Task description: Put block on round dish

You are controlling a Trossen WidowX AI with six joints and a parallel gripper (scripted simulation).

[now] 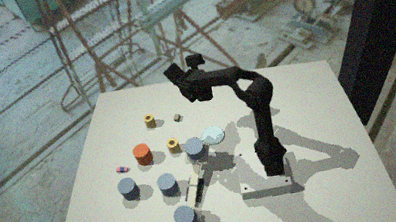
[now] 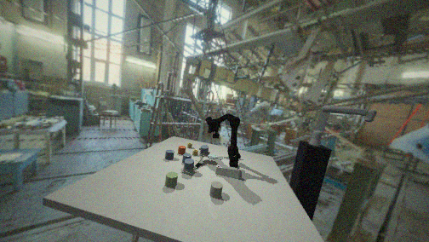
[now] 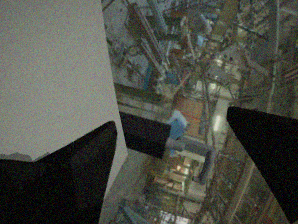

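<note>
Two matching blue-grey cups stand on the balance ends: the far cup (image 1: 195,148) (image 2: 204,149) and the near cup (image 1: 184,216) (image 2: 189,165). The balance beam (image 1: 192,191) runs between them; I cannot tell which end is lower. No block shows under either cup. The pale round dish (image 1: 213,136) lies just right of the far cup, with nothing seen on it. My gripper (image 1: 187,84) (image 2: 213,129) (image 3: 173,120) is open, high above the far part of the table and away from both cups. The wrist view shows nothing between its fingers.
Two other blue-grey cylinders (image 1: 127,188) (image 1: 167,185) stand left of the balance. An orange cylinder (image 1: 142,154), two yellow rings (image 1: 149,122) (image 1: 173,146), a brown block (image 1: 177,117) and a pink-blue piece (image 1: 122,169) lie beyond. Green (image 2: 171,180) and grey (image 2: 216,189) cylinders stand in front.
</note>
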